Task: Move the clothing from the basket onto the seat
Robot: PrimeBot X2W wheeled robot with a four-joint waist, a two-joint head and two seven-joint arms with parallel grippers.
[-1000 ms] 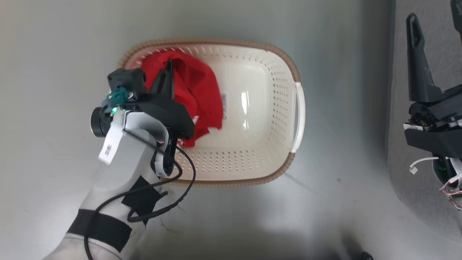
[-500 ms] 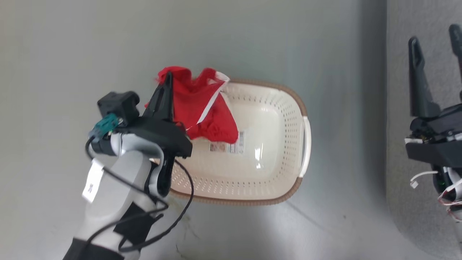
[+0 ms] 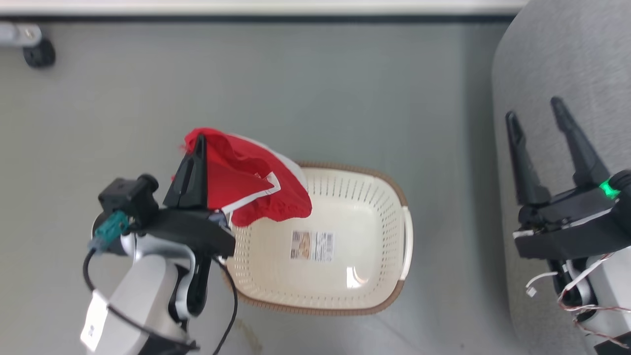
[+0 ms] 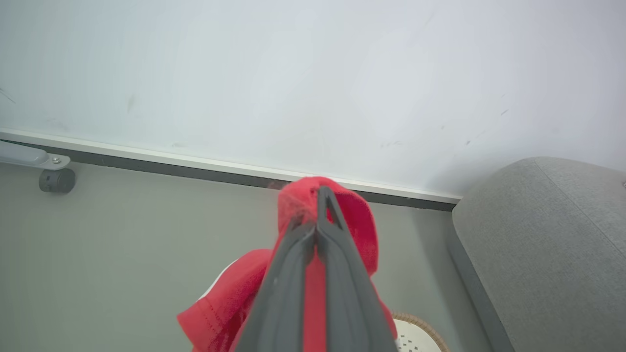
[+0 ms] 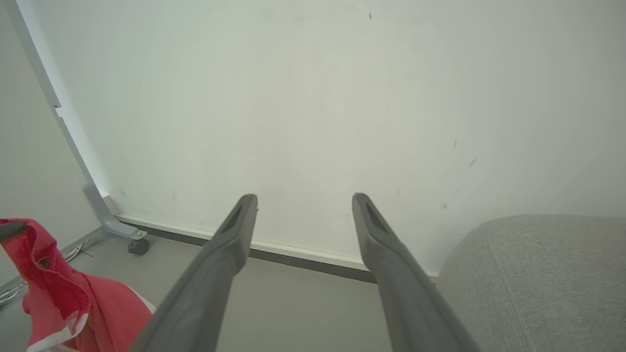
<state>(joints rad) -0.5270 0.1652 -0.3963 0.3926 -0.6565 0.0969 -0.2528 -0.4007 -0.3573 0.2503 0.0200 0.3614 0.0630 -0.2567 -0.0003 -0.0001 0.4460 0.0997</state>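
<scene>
Carry step: bright-red soft clothing (image 3: 256, 190) lifted above cream-white perforated plastic basket (image 3: 379, 207).
Left gripper (image 3: 198, 143) jaws clenched on clothing; right gripper (image 3: 535, 108) jaws released; next, across to large grey woven-fabric seat (image 3: 552, 64), right of basket.

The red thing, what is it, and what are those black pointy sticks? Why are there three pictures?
The pictures come from three cameras on one robot. One sits on its head and looks down. One sits on each wrist and looks along that arm's pointy sticks, which are its jaws for grabbing.

The red thing is the clothing, a soft garment with white stripes. The left gripper has its jaws shut on the cloth and holds it up above the basket. The basket is cream plastic with holes and a brown rim. It stands on the grey floor, and inside you can see a barcode sticker.

The right gripper has its jaws open and holds nothing. It hovers over the grey seat, at the robot's right.
</scene>
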